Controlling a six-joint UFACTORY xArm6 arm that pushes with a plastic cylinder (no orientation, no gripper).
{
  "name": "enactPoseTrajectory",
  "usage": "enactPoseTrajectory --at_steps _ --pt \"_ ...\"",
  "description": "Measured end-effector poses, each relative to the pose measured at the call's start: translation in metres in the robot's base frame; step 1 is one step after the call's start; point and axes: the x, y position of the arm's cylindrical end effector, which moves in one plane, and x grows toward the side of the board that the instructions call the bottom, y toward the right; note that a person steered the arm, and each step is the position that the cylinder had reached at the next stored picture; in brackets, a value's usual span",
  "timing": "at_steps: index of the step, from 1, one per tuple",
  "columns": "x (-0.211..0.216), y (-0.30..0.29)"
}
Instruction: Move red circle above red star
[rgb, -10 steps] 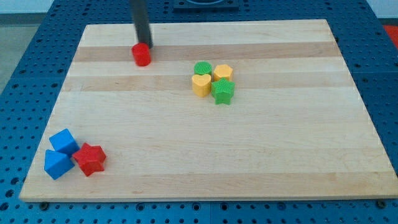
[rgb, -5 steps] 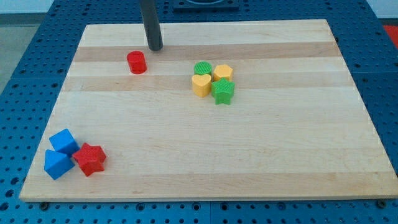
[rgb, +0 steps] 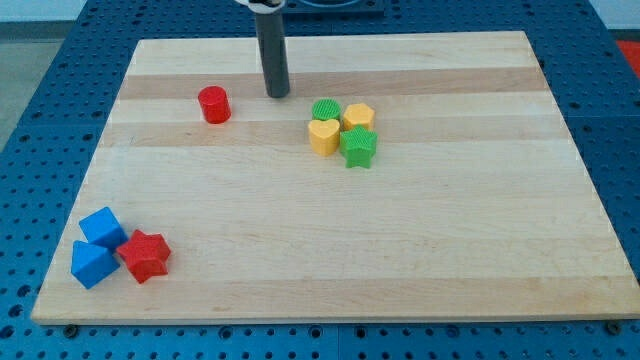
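Your tip is off the red circle, with a long push left to make.

Your tip (rgb: 277, 95) is a bare rod with nothing to open or close; it stands free on the table (rgb: 400, 260), right of the red circle (rgb: 213, 104) and apart from it. The red star (rgb: 146, 256) sits near left, touching two blue blocks (rgb: 96, 246). Judged from here, an off-centre shove could roll the circle sideways, and overshooting would jam it into the star's cluster.

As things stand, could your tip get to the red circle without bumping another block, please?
Probably yes: my tip sits to the view's right of the red circle, with only bare board between them.
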Motion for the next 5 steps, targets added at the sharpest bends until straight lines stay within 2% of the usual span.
enactPoseTrajectory --at_steps 1,3,4,5 --pt "0.011 -0.066" --pt "0.115 -0.079" --pt "0.125 -0.081" --pt "0.101 -0.083"
